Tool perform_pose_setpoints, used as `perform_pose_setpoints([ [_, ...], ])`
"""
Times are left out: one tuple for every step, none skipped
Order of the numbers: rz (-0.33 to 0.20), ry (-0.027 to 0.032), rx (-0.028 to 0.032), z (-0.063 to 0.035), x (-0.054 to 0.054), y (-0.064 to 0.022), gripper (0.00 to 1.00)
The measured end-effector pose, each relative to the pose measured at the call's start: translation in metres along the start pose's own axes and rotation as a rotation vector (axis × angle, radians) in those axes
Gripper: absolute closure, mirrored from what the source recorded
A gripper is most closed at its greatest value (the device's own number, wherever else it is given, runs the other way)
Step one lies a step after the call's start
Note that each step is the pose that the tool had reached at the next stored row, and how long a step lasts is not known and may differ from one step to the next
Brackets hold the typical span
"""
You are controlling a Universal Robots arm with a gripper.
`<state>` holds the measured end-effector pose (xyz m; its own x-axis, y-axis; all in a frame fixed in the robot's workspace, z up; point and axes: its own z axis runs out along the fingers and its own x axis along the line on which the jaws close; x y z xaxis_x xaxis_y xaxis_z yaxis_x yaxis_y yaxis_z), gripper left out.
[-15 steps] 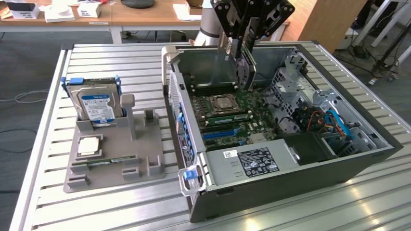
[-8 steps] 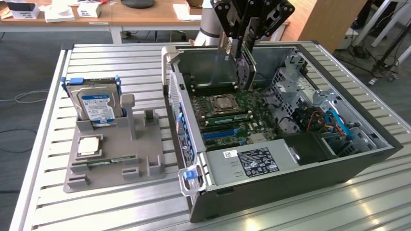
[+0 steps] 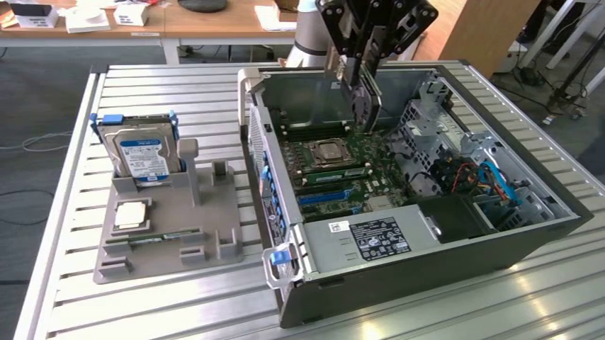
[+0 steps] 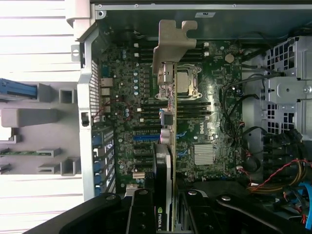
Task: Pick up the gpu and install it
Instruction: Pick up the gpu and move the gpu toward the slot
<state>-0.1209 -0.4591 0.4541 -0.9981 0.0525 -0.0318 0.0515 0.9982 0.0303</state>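
Tool (image 3: 353, 65) partly closed, clamping gpu (image 3: 369, 103); card upright above motherboard (image 3: 355, 166) inside open computer case (image 3: 492, 241).

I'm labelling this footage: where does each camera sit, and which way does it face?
Exterior view: off the arm, high, looking down slantwise at the open computer case on the table; the gripper holds the gpu over it.
Wrist view: on the wrist, looking down along the gpu onto the motherboard; the gripper clamps the gpu.
Shared: gripper, gpu, motherboard, case.
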Motion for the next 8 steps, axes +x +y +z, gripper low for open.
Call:
perform_pose_setpoints([
  [0.000, 0.0000, 0.0000, 0.0001, -0.002, 0.0001, 0.73],
  [0.000, -0.0001, -0.0001, 0.0003, -0.004, 0.0002, 0.73],
  [0.000, 0.0000, -0.0001, 0.0004, -0.005, 0.0003, 0.73],
  [0.000, 0.0000, 0.0000, 0.0005, -0.007, 0.0003, 0.73],
  [0.000, 0.0000, 0.0000, 0.0007, -0.009, 0.0005, 0.73],
  [0.000, 0.0000, -0.0001, 0.0008, -0.011, 0.0005, 0.73],
  [0.000, 0.0000, 0.0000, 0.0009, -0.012, 0.0006, 0.73],
  [0.000, 0.0000, -0.0001, 0.0011, -0.014, 0.0007, 0.73],
])
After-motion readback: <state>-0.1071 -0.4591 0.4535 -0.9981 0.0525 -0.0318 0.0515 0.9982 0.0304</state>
